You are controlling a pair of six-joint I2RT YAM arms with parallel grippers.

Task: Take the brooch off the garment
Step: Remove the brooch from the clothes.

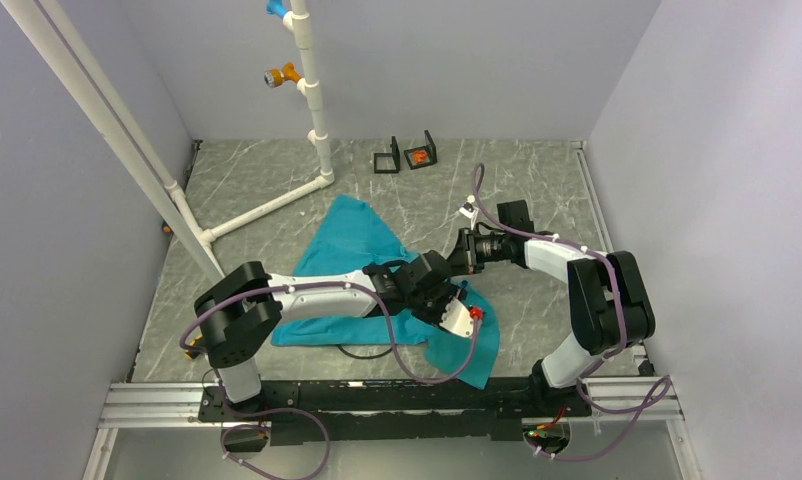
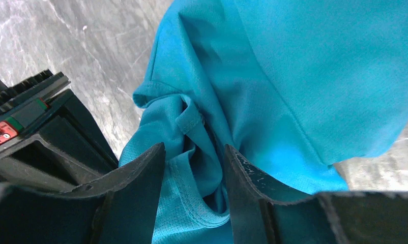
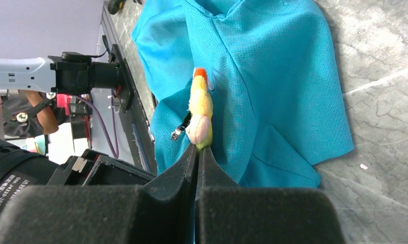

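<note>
The garment [image 1: 352, 240] is a teal T-shirt lying crumpled on the marble table, also seen as the garment [image 2: 293, 76] and the garment [image 3: 273, 66] in the wrist views. The brooch [image 3: 200, 109] is a small yellow, pink and green ornament with an orange tip and a metal clasp. It stands up against the cloth with my right gripper [image 3: 198, 148] shut on its lower end. My left gripper [image 2: 194, 155] is partly open over the shirt with a bunched fold and hem loose between its fingers. In the top view the left gripper [image 1: 449, 308] and right gripper [image 1: 461, 260] sit close together over the shirt's right part.
A white pipe stand [image 1: 312, 100] with blue and orange pegs rises at the back left. Two small black frames [image 1: 405, 156] sit at the back, and a white tag [image 1: 468, 209] lies near the right arm. Purple cables loop beside both arms.
</note>
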